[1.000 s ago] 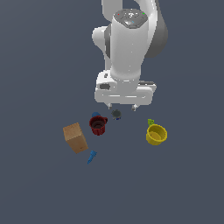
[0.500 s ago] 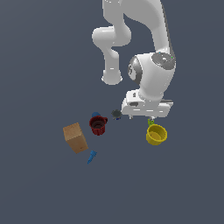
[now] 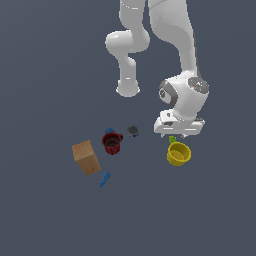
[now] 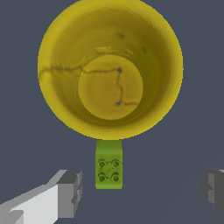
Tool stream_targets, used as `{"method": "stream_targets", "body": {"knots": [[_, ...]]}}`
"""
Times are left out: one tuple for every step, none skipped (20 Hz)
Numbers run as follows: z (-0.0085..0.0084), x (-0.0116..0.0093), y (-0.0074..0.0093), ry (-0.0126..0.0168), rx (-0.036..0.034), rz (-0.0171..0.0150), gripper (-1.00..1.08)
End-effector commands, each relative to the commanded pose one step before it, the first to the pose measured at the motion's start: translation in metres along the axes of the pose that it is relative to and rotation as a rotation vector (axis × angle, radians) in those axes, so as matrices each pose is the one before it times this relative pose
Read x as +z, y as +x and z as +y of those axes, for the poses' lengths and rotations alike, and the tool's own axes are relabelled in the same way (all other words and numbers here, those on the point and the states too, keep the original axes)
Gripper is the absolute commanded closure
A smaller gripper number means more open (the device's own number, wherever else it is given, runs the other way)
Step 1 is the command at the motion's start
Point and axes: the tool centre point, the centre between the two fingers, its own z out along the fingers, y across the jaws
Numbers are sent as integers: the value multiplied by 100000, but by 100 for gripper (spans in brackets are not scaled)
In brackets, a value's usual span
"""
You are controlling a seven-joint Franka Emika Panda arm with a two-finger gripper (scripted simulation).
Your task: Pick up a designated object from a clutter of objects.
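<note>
The tiny lime-green studded block point(image 4: 108, 165) lies on the floor, touching the yellow cup point(image 4: 109, 65). In the exterior view the block point(image 3: 172, 139) peeks out just under the hand, beside the cup point(image 3: 178, 154). My gripper point(image 3: 176, 135) hovers right above the block. It is open and empty. In the wrist view the gripper point(image 4: 141, 190) has its fingers point(image 4: 70, 192) spread wide, and the block sits between them, nearer one finger than the other.
A dark red mug point(image 3: 112, 143), a dark grey round piece point(image 3: 132, 130), a tan wooden box point(image 3: 86, 157) and a blue pointed piece point(image 3: 105, 179) lie toward the exterior view's left. A small blue item point(image 3: 109, 131) shows behind the mug.
The arm has swung toward the exterior view's right and lowered, from above the mug and grey piece to above the green block beside the yellow cup.
</note>
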Motion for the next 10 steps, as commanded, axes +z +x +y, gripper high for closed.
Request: {"method": "stream_targets", "body": {"knots": [[-1107,1066,-962,490,-107,-9,-92],[-321,313,-305,141,-77,-54,-92],[-271,263,-263,129,-68,-52,-92],[-219,215,-216,100,-51,-42,-92],[-169,167,-170,82,-40,-35,-92],[-120,119,-122,58,-28,-25,-92],[-73,71,-74,41,-20,-18,-92],[-22,25,-23,0,0,0,-92],[106,-108,81,-91,-106,-82,-92],[0,30,-2,0,0,0,-92]]}}
